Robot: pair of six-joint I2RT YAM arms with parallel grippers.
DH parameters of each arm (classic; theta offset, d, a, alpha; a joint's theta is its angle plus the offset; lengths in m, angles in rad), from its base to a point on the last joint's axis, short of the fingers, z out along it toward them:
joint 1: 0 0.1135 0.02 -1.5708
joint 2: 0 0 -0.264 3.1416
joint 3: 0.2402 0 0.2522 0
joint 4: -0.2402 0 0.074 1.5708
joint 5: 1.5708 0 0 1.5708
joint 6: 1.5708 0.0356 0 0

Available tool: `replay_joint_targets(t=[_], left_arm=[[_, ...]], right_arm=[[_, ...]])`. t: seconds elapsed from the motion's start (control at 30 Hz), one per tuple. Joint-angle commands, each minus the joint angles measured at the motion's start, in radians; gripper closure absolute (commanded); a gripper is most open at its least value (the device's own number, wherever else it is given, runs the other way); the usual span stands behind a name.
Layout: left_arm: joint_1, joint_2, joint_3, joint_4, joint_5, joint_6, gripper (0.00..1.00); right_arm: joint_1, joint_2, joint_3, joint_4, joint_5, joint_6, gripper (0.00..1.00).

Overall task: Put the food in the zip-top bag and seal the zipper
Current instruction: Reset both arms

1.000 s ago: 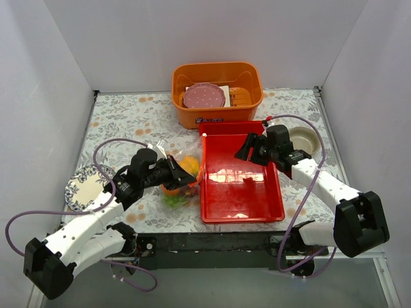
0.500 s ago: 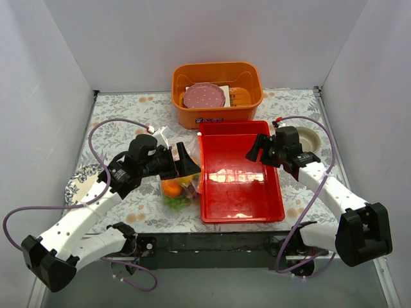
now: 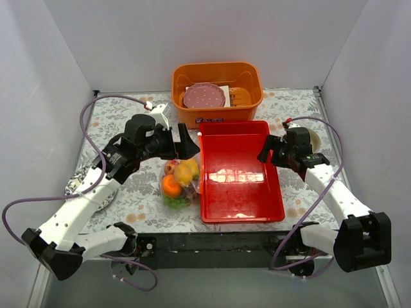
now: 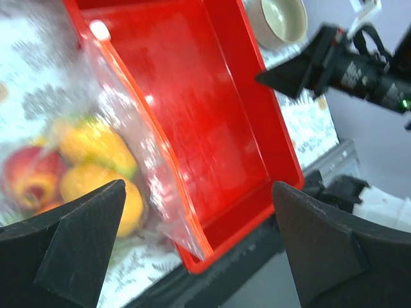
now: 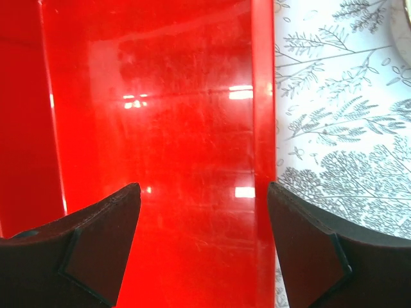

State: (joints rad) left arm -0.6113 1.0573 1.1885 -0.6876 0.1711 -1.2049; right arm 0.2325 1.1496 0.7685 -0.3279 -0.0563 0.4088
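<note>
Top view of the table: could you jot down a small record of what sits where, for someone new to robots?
zip-top bag: on the table, against the red tray's left rim
food: orange, yellow, red and green pieces, inside the bag
zipper: cannot tell whether sealed
red tray: middle of the table, between the arms
left end effector: open, above the bag, holding nothing
right end effector: open, over the red tray
orange basket: at the back, pink plate inside
</note>
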Motion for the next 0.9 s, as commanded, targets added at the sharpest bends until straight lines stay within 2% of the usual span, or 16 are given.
replay_joint_targets(t=[0.0, 0.1, 0.2, 0.3, 0.33, 0.4, 0.57, 0.73, 0.87], left_arm=[[0.068, 0.058, 0.078, 0.029, -0.067, 0.096, 0.02], [0.204, 0.101, 0.100, 0.080, 0.004, 0.088, 0.02], [0.429, 0.154, 0.091, 0.115, 0.094, 0.067, 0.02], [0.511, 0.191, 0.066, 0.161, 0.082, 0.073, 0.02], [0.515, 0.193, 0.039, 0.181, 0.005, 0.073, 0.02], [0.518, 0.199, 0.014, 0.241, -0.050, 0.073, 0.02], [0.516, 0.237, -0.020, 0.298, 0.039, 0.100, 0.02], [0.516, 0.241, -0.082, 0.309, -0.048, 0.085, 0.02], [0.516, 0.210, -0.150, 0.368, -0.074, 0.087, 0.02]], right_arm=[[-0.015, -0.037, 0.025, -0.025, 0.013, -0.060, 0.13], [-0.025, -0.054, 0.026, -0.023, 0.026, -0.068, 0.13], [-0.045, -0.062, 0.047, -0.037, 0.052, -0.079, 0.13], [-0.079, -0.070, 0.069, -0.051, 0.095, -0.090, 0.13], [-0.102, -0.070, 0.074, -0.051, 0.095, -0.096, 0.13], [-0.123, -0.071, 0.077, -0.039, 0.089, -0.099, 0.12], [-0.168, -0.060, 0.097, -0.031, 0.064, -0.143, 0.11], [-0.168, -0.059, 0.077, -0.005, 0.064, -0.160, 0.10], [-0.170, -0.042, 0.069, 0.010, 0.000, -0.151, 0.10]])
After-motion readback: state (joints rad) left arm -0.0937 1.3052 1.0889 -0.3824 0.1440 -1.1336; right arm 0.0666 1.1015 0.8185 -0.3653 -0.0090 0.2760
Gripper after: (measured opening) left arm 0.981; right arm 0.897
